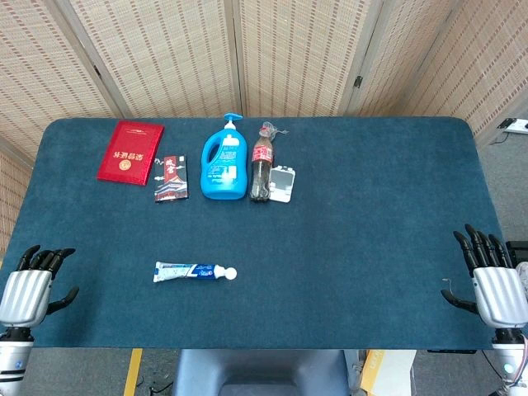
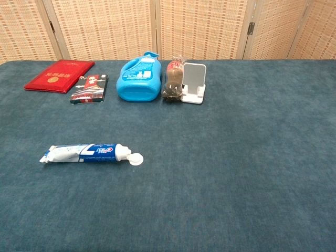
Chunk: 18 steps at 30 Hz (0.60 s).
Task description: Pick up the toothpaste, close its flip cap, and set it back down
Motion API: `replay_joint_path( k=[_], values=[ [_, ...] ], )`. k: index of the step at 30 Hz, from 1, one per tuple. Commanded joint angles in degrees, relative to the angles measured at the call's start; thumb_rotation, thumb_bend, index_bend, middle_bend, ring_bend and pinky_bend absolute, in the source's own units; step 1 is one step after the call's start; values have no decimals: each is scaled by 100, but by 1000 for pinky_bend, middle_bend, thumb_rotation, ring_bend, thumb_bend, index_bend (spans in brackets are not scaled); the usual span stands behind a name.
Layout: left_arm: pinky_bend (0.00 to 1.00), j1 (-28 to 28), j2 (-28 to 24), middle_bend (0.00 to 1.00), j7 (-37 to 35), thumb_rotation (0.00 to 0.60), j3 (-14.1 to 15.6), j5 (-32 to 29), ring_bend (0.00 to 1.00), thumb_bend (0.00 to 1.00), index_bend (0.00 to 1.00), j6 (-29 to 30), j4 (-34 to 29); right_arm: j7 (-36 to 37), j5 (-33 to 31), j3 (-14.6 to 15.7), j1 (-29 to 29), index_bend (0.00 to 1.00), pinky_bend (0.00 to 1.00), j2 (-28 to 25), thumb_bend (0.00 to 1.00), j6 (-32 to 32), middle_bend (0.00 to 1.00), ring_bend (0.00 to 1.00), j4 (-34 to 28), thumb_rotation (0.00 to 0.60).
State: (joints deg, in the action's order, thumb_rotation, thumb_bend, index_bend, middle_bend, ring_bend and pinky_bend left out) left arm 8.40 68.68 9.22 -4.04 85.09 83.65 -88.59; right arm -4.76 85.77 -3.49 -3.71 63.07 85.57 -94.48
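Toothpaste (image 1: 195, 271) lies nearer left hand (image 1: 29, 289) than right hand (image 1: 493, 285).

Left hand (image 1: 31, 285): ribbed silver-grey shell over the back, black fingers and black thumb, mounted on a pale grey wrist at the bottom edge of the head view. Right hand (image 1: 492, 280): same build, ribbed silver shell with black fingers and thumb, on a light grey wrist section bearing a small blue mark near the frame corner. The chest view shows neither hand.

Left hand (image 1: 29, 289), right hand (image 1: 492, 283) empty, fingers apart
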Motion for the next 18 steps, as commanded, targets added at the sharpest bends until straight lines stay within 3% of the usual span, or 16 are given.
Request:
replay_joint_path(
  k=[1,18],
  values=[
    [177,36,31,324,14,600,-26,9,267,270,261,-5,23,-16,-20,-9,10,0,0,-2,0,11,0,0,-20,600],
    [185,456,109,324,-79,600,-153,255,277,272,267,-256,-109,-5,18,-101,107,0,0,-81,0,289,0,0,-17,600]
  ],
)
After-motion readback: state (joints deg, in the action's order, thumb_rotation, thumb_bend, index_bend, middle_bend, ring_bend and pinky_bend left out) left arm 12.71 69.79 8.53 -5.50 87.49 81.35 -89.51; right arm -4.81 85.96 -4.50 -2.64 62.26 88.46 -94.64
